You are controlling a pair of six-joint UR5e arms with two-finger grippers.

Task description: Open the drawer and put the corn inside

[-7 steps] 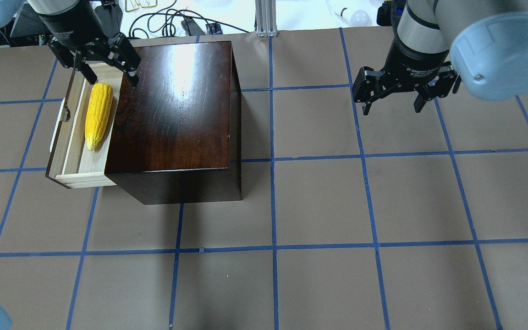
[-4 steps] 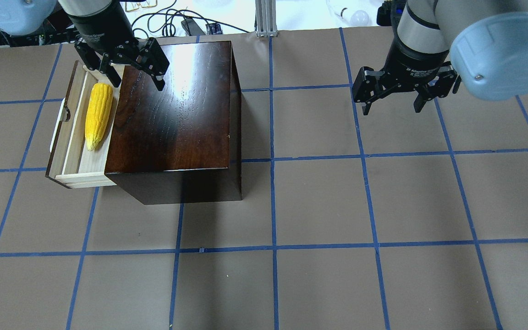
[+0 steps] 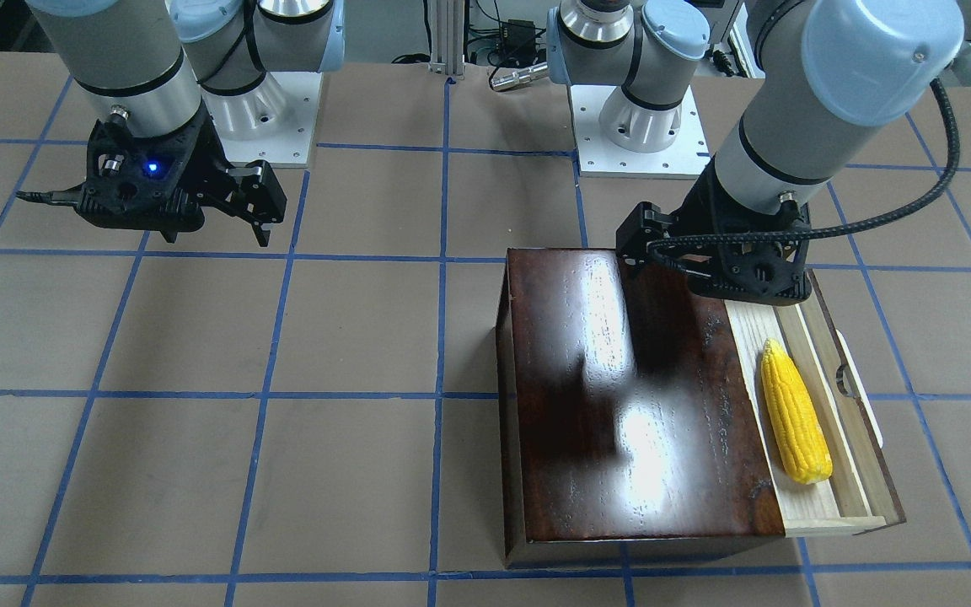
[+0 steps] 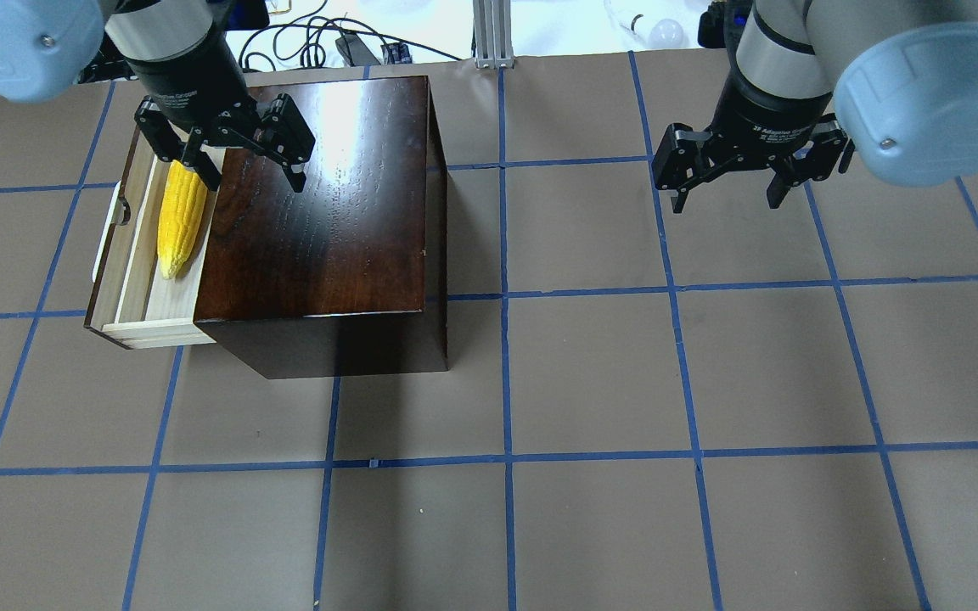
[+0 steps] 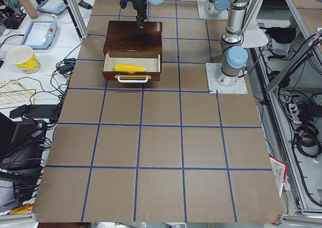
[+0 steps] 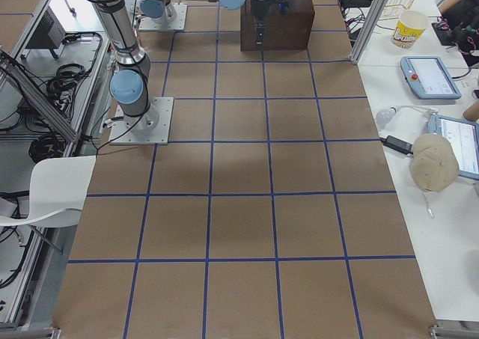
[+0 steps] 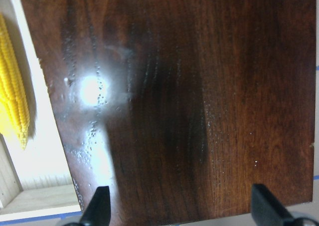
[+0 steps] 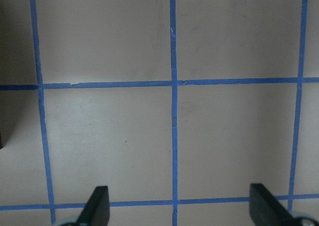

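Note:
The yellow corn lies lengthwise in the open drawer, free of any gripper; it also shows in the front view and the left wrist view. The drawer sticks out of the dark glossy box, its white handle outward. My left gripper is open and empty, hovering over the box top's edge beside the drawer's far end. My right gripper is open and empty above bare table, well away from the box.
The brown table carries a blue tape grid. Cables and a light bulb lie beyond the far edge. The two arm bases stand on white plates at the robot's side.
My open left gripper has moved from over the drawer's far end sideways onto the box top's edge. The corn stays in the drawer. The right arm has not moved.

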